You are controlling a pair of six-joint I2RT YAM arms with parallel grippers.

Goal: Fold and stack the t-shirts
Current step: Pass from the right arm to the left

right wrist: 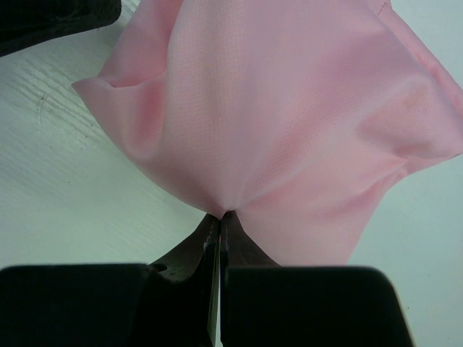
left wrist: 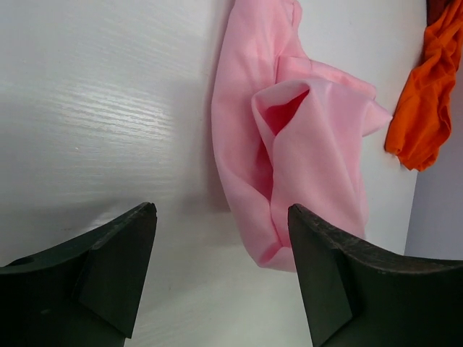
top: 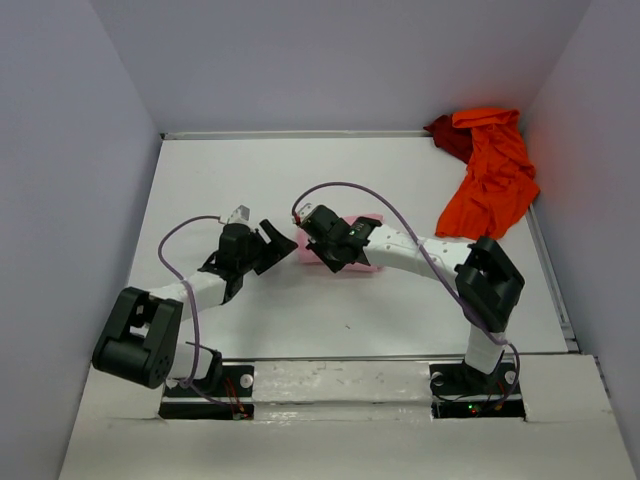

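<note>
White and faintly wood-grained, the table (top: 250,180) is boxed in by plain grey-lilac walls (top: 350,60) at the back and on both sides. A white board (top: 340,385) along the near edge carries the two arm bases.

Over the middle of the table, the right gripper (right wrist: 219,217) is pinched tight on a fold of the pink shirt (left wrist: 311,144). In the right wrist view its jaws meet with no gap at a gathered point of the fabric. The shirt fans out ahead of the fingers, creased outward from that point.

Just to the left of the right gripper, the left gripper (left wrist: 221,217) hangs spread wide with nothing between its fingers, and its wrist view shows bare table in the gap. The pink shirt lies ahead of it and toward its right finger, bunched, with a pocket-like fold open toward the camera. Whether the fabric touches that finger I cannot tell. A dark shape in the upper left corner of the right wrist view is probably one of the left gripper's fingers.

Well beyond the right gripper and to its right, in the back corner against the wall, an orange shirt (top: 495,180) lies crumpled. A dark red shirt (top: 450,135) touches its far left edge.
</note>
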